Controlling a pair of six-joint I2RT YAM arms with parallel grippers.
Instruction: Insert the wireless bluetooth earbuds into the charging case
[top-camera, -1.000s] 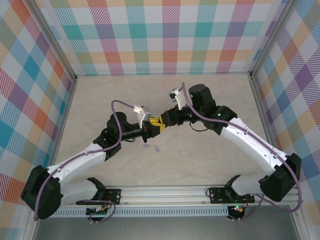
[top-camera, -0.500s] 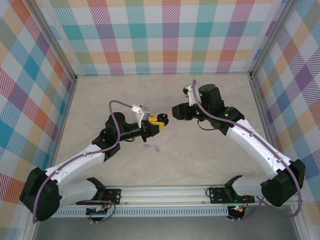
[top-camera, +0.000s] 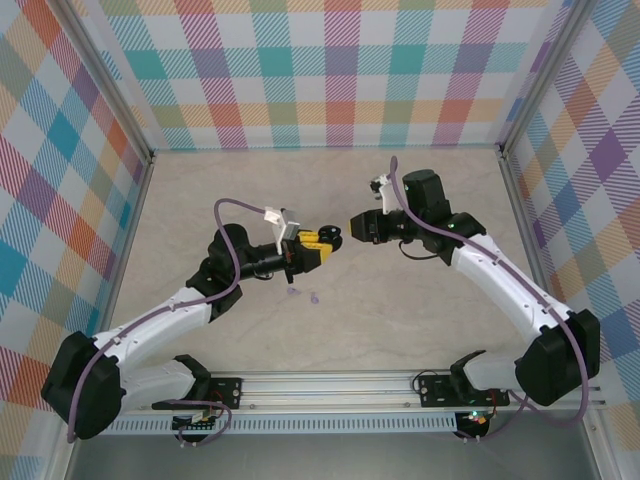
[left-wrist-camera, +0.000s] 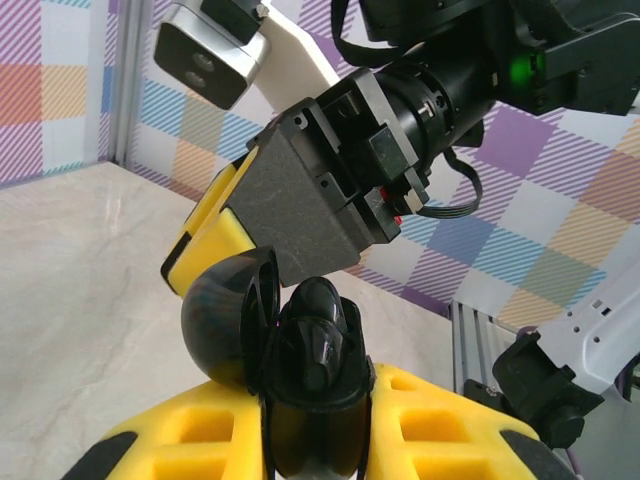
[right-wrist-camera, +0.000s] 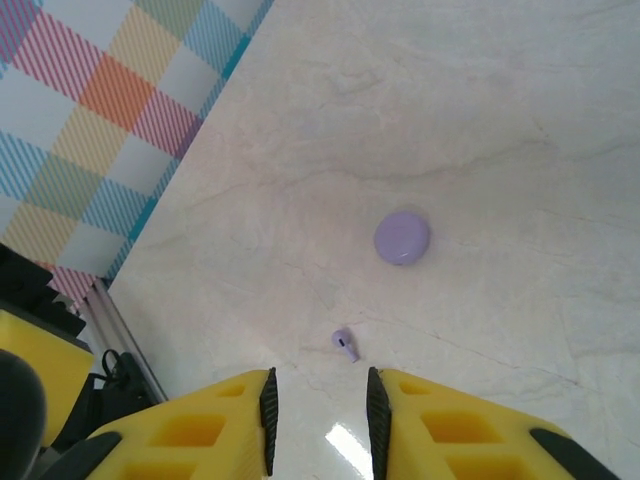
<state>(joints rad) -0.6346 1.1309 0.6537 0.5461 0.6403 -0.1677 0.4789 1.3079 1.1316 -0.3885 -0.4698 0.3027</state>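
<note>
On the pale marble tabletop (top-camera: 420, 300), near the middle and on the near side of both hands, lies one lavender earbud (top-camera: 293, 292), a tiny comma-shaped bud. Just to its left is a round lavender case (top-camera: 314, 298), closed and lying flat. The two are close together but do not touch. From the right wrist the same earbud (right-wrist-camera: 345, 344) and case (right-wrist-camera: 402, 237) show on bare stone beyond that hand's fingertips.

Farther in, the left hand (top-camera: 312, 247) is clamped tight on a black charging case (top-camera: 330, 237). Its yellow fingers (left-wrist-camera: 440, 425) press the case (left-wrist-camera: 312, 385) from both sides. The lid (left-wrist-camera: 225, 325) stands open, swung off to the left in that wrist's view. Dark, glossy, rounded shapes sit in the case's body, and I cannot tell whether a bud is seated there.

Just right of the case and slightly farther back is the right hand (top-camera: 356, 226), pointing left toward it with a small gap between them. Its two yellow fingers (right-wrist-camera: 450, 420) stand a little apart, and nothing is between them. From the left wrist its grey housing looms close above the open case.

Beyond both hands the tabletop runs to the far checked wall (top-camera: 340, 70).
</note>
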